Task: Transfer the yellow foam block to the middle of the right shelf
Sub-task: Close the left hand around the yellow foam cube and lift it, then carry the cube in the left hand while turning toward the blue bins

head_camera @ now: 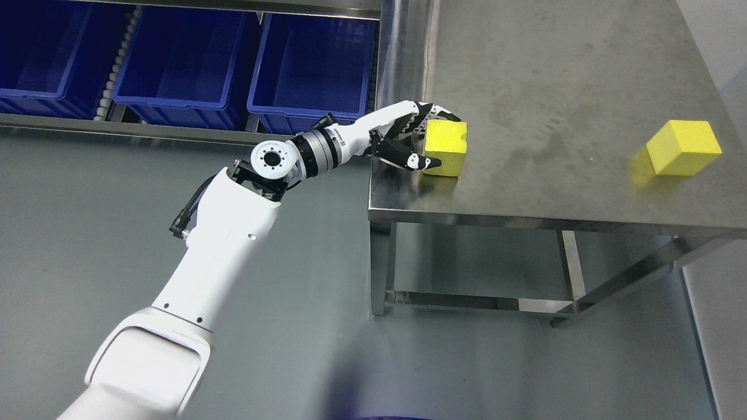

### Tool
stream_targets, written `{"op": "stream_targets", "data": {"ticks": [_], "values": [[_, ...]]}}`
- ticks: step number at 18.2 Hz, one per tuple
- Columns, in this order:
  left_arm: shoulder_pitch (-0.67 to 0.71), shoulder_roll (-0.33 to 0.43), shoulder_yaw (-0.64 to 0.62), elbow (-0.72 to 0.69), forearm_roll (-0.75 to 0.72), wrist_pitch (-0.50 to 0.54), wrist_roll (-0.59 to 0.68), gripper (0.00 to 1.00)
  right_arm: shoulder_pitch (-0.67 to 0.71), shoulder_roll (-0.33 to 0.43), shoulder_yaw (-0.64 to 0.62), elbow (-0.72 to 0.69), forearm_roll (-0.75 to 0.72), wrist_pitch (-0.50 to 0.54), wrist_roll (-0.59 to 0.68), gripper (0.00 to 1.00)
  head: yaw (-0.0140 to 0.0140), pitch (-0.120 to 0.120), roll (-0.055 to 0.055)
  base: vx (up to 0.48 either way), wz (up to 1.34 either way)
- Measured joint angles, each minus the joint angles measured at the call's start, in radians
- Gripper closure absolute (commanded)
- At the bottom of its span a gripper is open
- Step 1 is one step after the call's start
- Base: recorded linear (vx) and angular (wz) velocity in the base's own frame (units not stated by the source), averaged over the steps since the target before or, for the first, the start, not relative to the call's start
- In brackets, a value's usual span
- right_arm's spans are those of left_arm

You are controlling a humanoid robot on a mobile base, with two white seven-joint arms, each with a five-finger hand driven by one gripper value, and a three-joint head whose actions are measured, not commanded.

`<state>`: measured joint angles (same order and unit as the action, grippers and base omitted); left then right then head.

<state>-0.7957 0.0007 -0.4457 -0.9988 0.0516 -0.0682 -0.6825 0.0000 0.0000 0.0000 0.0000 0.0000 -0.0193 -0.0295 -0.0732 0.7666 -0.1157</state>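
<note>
- Upper left of the frame: three blue bins (175,64) sit side by side on a metal rack (117,125); the interiors that show look bare. They are smooth plastic with rimmed edges, and a row of white rollers (117,64) shows between the first and second.
- Lower left to centre: the left arm (216,251) rises from the bottom edge, glossy white shell with a round silver wrist joint, bent at the elbow and reaching rightward to the table's left edge.
- Centre: the left hand (408,140), white with black fingers, is wrapped around a yellow block (446,149); the fingers curl over its top and far side and the thumb (417,161) presses its near face.
- The block is a matte, porous foam cube, at the near left corner of the table (554,87).
- The table is brushed steel, dull and smudged, with square legs.
- Right: a second block (683,147), same yellow foam, stands alone near the table's right edge, well apart from the first.
</note>
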Motion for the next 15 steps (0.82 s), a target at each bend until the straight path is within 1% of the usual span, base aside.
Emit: {"op": "stream_targets", "data": {"ticks": [2, 4, 7, 8, 9, 10, 12, 15], "values": [[0.000, 0.000, 0.030, -0.011, 0.068, -0.023, 0.012, 0.71, 0.000, 0.000, 0.000, 0.000, 0.000, 0.000, 0.000, 0.00, 0.0000, 0.000, 0.000, 0.006, 0.21], [0.000, 0.000, 0.075, -0.032, 0.150, -0.064, 0.053, 0.71, 0.000, 0.000, 0.000, 0.000, 0.000, 0.000, 0.000, 0.00, 0.0000, 0.000, 0.000, 0.022, 0.32], [0.003, 0.000, 0.143, -0.059, 0.242, -0.213, 0.187, 0.71, 0.000, 0.000, 0.000, 0.000, 0.000, 0.000, 0.000, 0.00, 0.0000, 0.000, 0.000, 0.030, 0.47], [0.006, 0.000, 0.166, -0.069, 0.264, -0.270, 0.258, 0.72, 0.000, 0.000, 0.000, 0.000, 0.000, 0.000, 0.000, 0.00, 0.0000, 0.000, 0.000, 0.039, 0.53], [0.011, 0.000, 0.186, -0.079, 0.281, -0.301, 0.327, 0.74, 0.000, 0.000, 0.000, 0.000, 0.000, 0.000, 0.000, 0.00, 0.0000, 0.000, 0.000, 0.071, 0.55], [0.020, 0.000, 0.210, -0.094, 0.297, -0.323, 0.409, 0.77, 0.000, 0.000, 0.000, 0.000, 0.000, 0.000, 0.000, 0.00, 0.0000, 0.000, 0.000, 0.071, 0.55], [0.052, -0.001, 0.252, -0.132, 0.317, -0.339, 0.547, 0.77, 0.000, 0.000, 0.000, 0.000, 0.000, 0.000, 0.000, 0.00, 0.0000, 0.000, 0.000, 0.085, 0.51], [0.129, -0.001, 0.298, -0.202, 0.334, -0.331, 0.627, 0.77, 0.000, 0.000, 0.000, 0.000, 0.000, 0.000, 0.000, 0.00, 0.0000, 0.000, 0.000, 0.128, 0.52]]}}
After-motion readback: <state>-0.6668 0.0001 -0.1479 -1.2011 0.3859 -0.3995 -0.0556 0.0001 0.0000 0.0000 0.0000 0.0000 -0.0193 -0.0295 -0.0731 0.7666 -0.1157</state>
